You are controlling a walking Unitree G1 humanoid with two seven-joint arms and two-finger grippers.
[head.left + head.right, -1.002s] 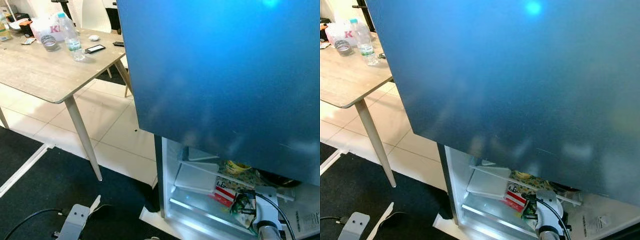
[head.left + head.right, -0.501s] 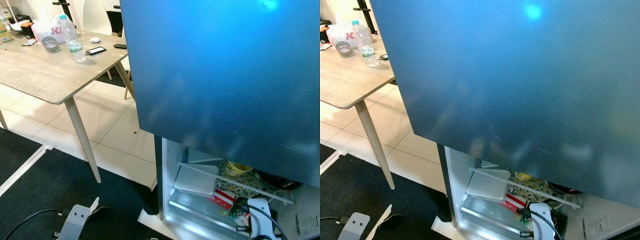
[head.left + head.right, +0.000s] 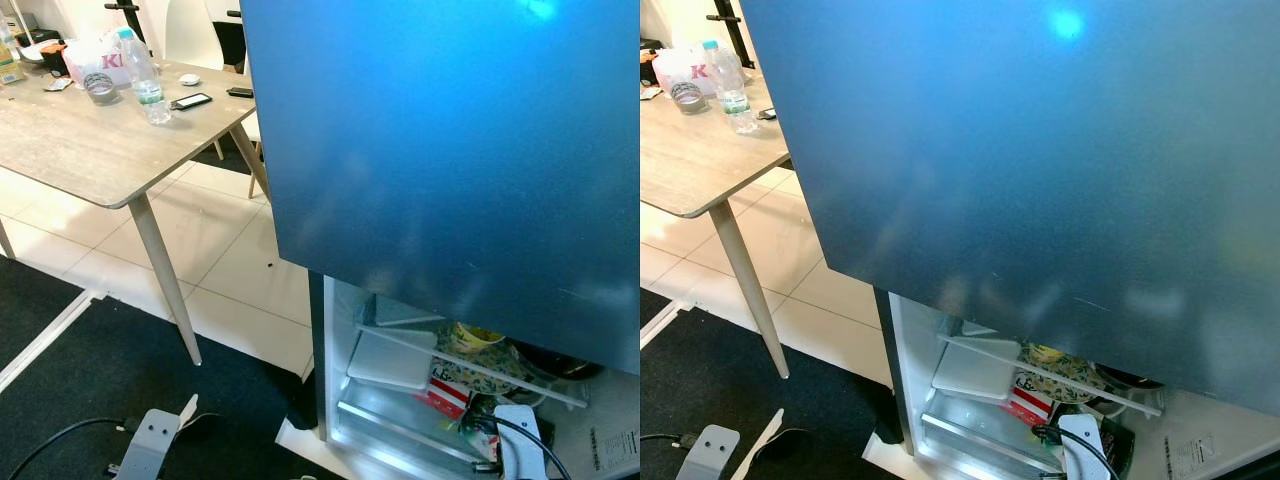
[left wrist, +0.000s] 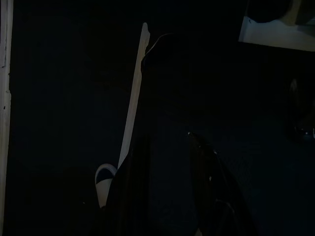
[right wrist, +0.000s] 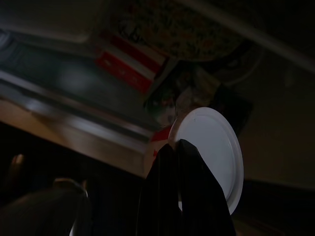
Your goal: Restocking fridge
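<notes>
The fridge has a big blue door [image 3: 440, 150] above an open lower compartment [image 3: 345, 400]. Below its glass shelf [image 3: 470, 365] lie a patterned bowl [image 3: 475, 335], a white tray [image 3: 390, 360] and a red-and-white carton [image 3: 450, 385]. My right arm [image 3: 520, 452] reaches into the bottom of this compartment. In the right wrist view my right gripper [image 5: 176, 143] has its fingers pressed together on the rim of a red-and-white tub [image 5: 184, 91] with a white round end [image 5: 214, 152]; the tub [image 3: 480, 428] sits by the carton. My left gripper [image 4: 167, 138] hangs open over dark floor.
A wooden table [image 3: 90, 140] stands to the left with a water bottle [image 3: 140, 70], a phone [image 3: 190, 99] and small items. Its leg [image 3: 165, 280] stands on the black mat [image 3: 90, 390]. A white strip [image 4: 133, 98] lies on the mat.
My right arm has moved only a little in the fridge's bottom compartment. The camera shifted slightly. The left arm stayed still.
</notes>
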